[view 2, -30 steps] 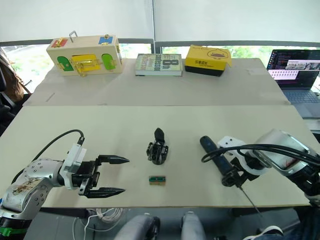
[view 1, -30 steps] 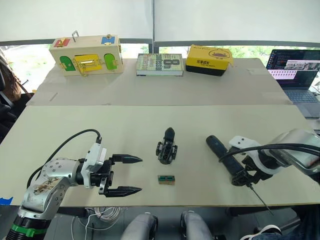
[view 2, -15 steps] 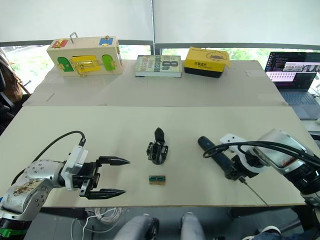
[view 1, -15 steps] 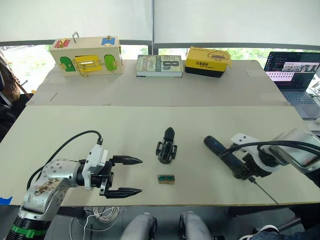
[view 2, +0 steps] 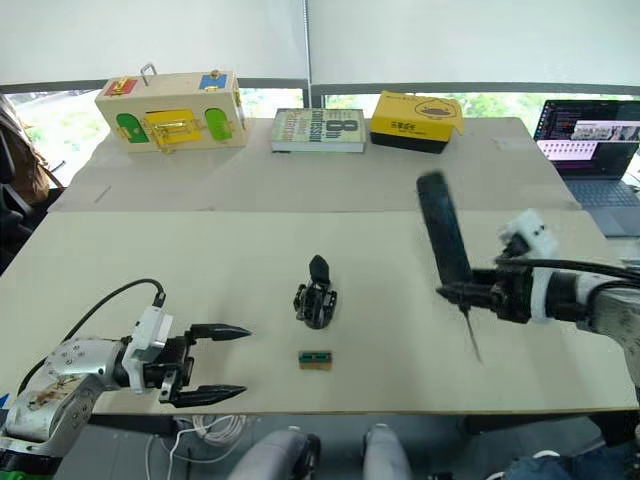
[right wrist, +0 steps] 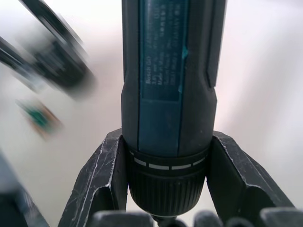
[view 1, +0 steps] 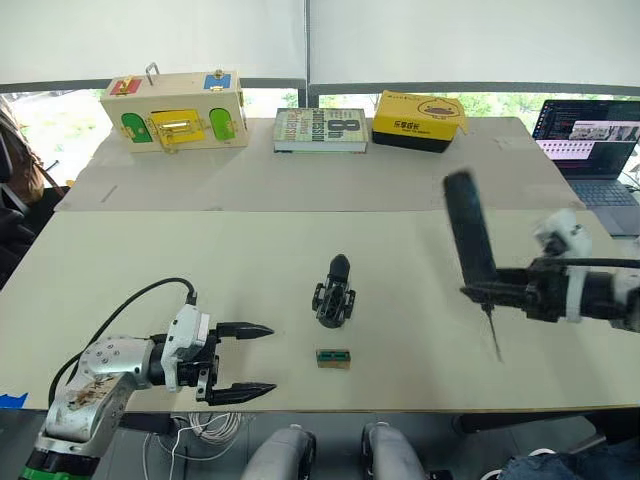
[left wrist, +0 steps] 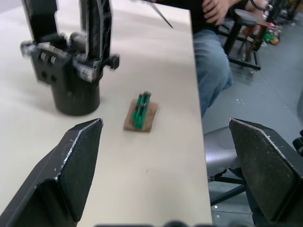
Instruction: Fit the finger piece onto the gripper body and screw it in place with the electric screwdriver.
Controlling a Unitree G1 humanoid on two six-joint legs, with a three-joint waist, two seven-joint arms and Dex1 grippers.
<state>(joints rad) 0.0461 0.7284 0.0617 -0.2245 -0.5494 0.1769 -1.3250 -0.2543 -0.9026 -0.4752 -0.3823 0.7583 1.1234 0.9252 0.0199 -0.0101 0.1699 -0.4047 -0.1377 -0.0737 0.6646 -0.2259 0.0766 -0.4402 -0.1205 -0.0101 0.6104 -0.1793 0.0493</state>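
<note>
Right gripper [view 2: 470,293] grips the screwdriver [view 2: 441,238] upright off the tabletop [view 2: 250,260]; left gripper [view 2: 215,363] gapes empty. Steady the bit over the gripper body [view 2: 315,300] first

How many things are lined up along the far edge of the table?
3. A wooden latch box sits on the robot's left, a book lies in the middle, and a yellow box is to the right. A laptop stands apart at the far right.

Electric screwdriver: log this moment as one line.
right gripper: holds electric screwdriver upright, bit down | left gripper: open | gripper body: on table
</note>
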